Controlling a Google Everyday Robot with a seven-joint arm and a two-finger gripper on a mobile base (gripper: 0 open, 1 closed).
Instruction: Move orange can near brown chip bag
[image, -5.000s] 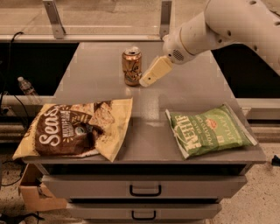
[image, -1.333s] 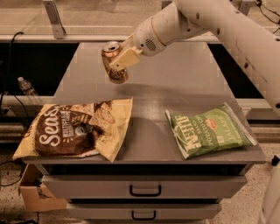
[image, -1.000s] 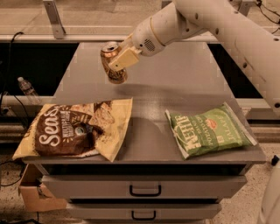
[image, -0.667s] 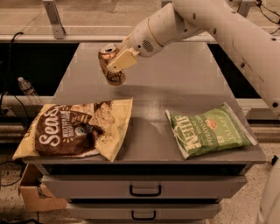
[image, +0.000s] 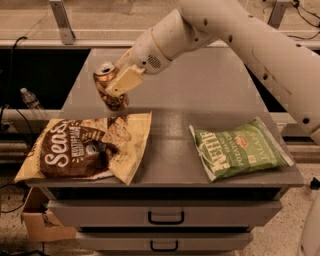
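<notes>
Hand (image: 114, 90): two-finger type, at the left rear part of the table (image: 210, 100), closed around the orange can (image: 104, 82); one pale, flat finger (image: 121, 81) lies across the can's near side, the other is hidden behind it. Orange can: orange-gold body, silver top facing up and to the left, held tilted, not upright; its lower end sits just behind the upper edge of the brown chip bag (image: 82, 150), very near it; whether the can's base touches the table cannot be told. Arm (image: 230, 35): white, thick, jointed, reaching in from the upper right and running down across the rear of the table to the hand. Brown chip bag: large, crinkled, dark brown middle, pale yellow edges, white lettering, pictured chips; lying flat at the front left of the table, its left corner hanging past the table edge. Green chip bag (image: 240, 152): white lettering, lying flat at the front right of the table, well apart from the brown bag and the can. Table: grey top, two drawers beneath at the front, upper drawer (image: 166, 218) and lower drawer (image: 165, 246), each with a dark handle. Plastic bottle (image: 31, 100): to the left of the table, lower down. Cardboard box (image: 37, 225): on the floor at the front left corner.
</notes>
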